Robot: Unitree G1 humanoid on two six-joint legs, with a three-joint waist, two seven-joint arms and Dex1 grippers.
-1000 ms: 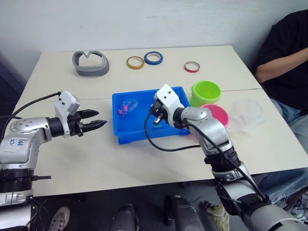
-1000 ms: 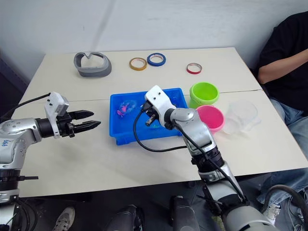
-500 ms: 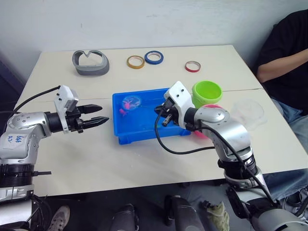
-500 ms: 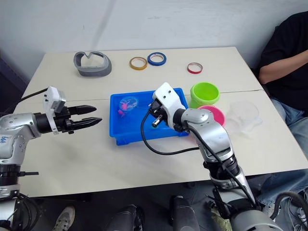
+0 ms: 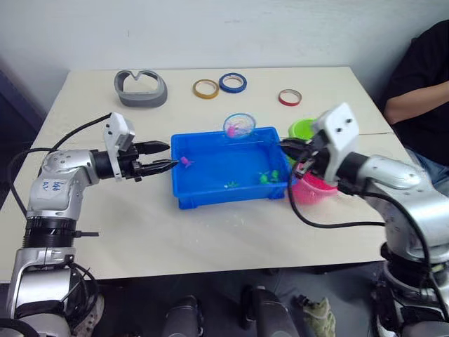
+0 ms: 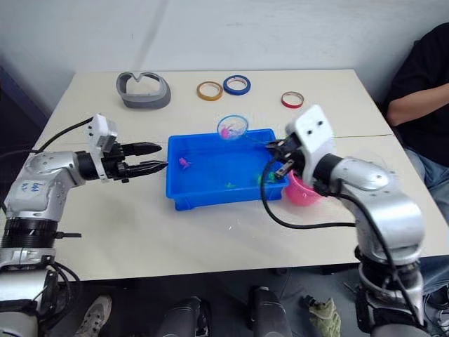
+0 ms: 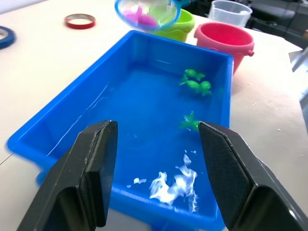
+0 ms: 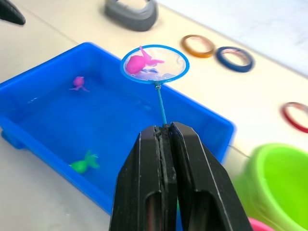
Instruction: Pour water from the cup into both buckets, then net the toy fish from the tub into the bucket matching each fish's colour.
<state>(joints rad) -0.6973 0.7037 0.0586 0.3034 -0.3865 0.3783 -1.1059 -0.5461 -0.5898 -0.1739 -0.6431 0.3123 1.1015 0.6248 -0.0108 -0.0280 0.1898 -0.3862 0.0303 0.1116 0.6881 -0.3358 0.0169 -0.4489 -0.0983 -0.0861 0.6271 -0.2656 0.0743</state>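
Note:
The blue tub [image 5: 231,199] sits mid-table holding water, a pink fish [image 5: 186,161] and several green fish [image 7: 197,84]. My right gripper [image 8: 163,131] is shut on the thin handle of a small round net [image 5: 238,126]. The net hangs above the tub's far rim with a pink fish [image 8: 140,62] in it. The green bucket [image 5: 302,129] and pink bucket [image 5: 313,191] stand right of the tub, partly behind my right arm. The clear cup [image 7: 230,10] stands beyond the pink bucket. My left gripper [image 5: 165,156] is open and empty, at the tub's left end.
A grey curved holder [image 5: 140,88] and yellow [image 5: 205,88], blue [image 5: 233,83] and red [image 5: 289,97] tape rings lie along the table's far side. A person in black [image 5: 421,77] sits at the right edge. Bare tabletop lies in front of the tub.
My right gripper has drawn back to the right and lifted the net out of the water with a pink fish in it. The left gripper has moved up to the tub's left end.

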